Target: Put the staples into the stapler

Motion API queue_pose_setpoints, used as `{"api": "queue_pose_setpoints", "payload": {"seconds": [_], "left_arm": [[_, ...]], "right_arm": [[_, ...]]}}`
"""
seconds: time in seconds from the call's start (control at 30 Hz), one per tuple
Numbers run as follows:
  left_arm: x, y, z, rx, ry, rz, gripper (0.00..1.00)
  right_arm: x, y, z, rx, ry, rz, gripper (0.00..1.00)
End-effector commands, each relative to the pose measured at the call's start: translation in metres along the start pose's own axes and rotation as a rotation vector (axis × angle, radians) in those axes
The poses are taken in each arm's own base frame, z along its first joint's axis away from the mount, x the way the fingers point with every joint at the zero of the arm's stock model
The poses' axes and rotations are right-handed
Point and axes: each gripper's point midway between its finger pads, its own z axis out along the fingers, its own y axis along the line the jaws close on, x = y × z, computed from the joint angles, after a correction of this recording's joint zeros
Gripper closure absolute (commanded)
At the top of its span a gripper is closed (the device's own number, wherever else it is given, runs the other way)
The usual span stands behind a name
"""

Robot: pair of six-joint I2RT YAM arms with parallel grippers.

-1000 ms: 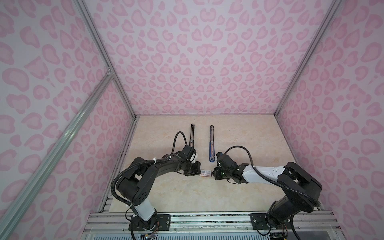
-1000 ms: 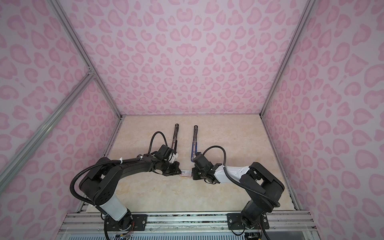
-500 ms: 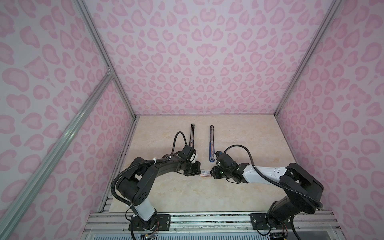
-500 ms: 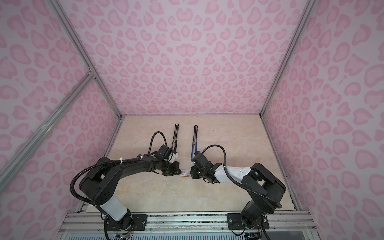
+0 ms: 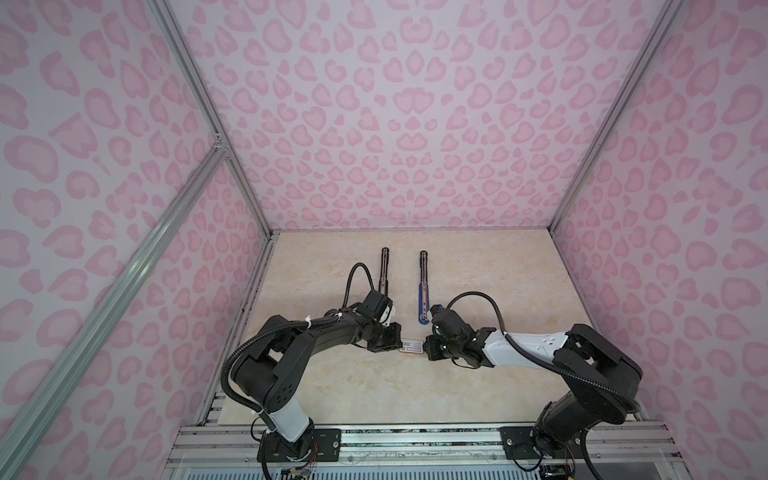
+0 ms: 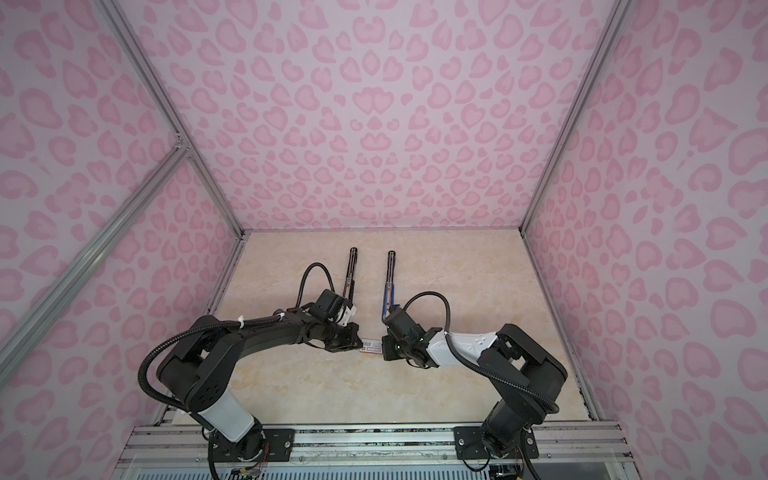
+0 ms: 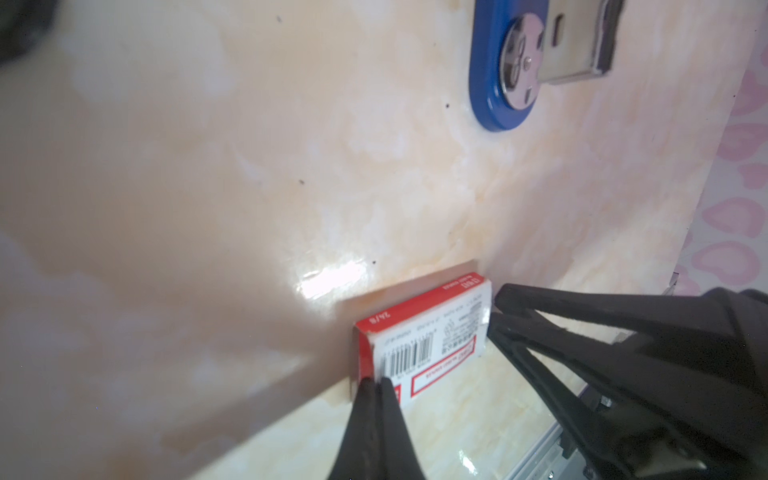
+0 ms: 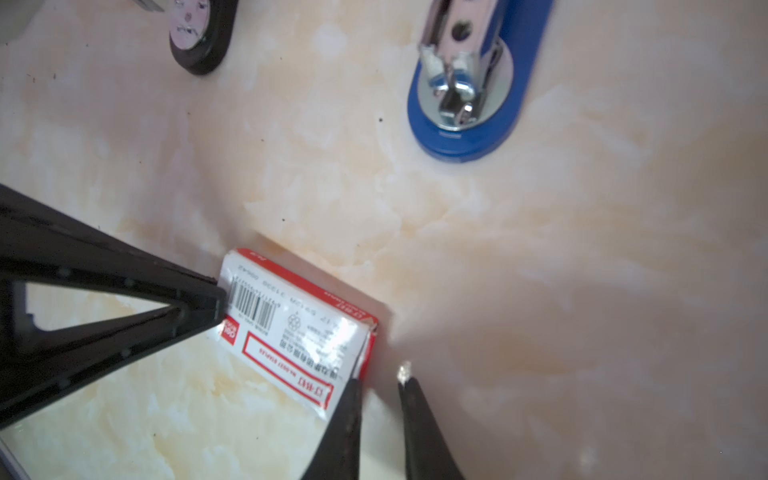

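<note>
While the staple box lies flat on the worktop, both top views show the blue stapler opened flat just beyond it. Left wrist: left hand clenched, tips bracing the barcode end. Right wrist: right hand slightly parted, grasping nothing, at the opposite end; staples unseen, presumably inside. Risk: box skids off the brace, strips spill.

Only print I can read is on the small box: "24/6" in white on its red edge; a barcode at the end my left gripper touches, digits too blurred; a red-framed label w/ red Chinese chars, small print illegible.
</note>
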Motion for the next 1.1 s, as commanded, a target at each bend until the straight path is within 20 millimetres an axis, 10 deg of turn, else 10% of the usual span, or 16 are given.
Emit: {"api": "queue_pose_setpoints", "payload": {"seconds": [0.0,0.43,1.07], "left_arm": [[-0.002,-0.003,-0.002,0.013,-0.013,0.008,0.97],[-0.002,-0.003,-0.001,0.015,-0.012,0.006,0.97],[-0.001,-0.002,-0.001,0.013,-0.011,0.005,0.97]], "right_arm": [[0.002,-0.01,-0.003,0.038,-0.005,0.0,0.8],[-0.017,0.013,-0.009,-0.033,-0.045,-0.007,0.63],[0.005,-0.016,0.005,0.085,0.018,-0.022,0.78]]}}
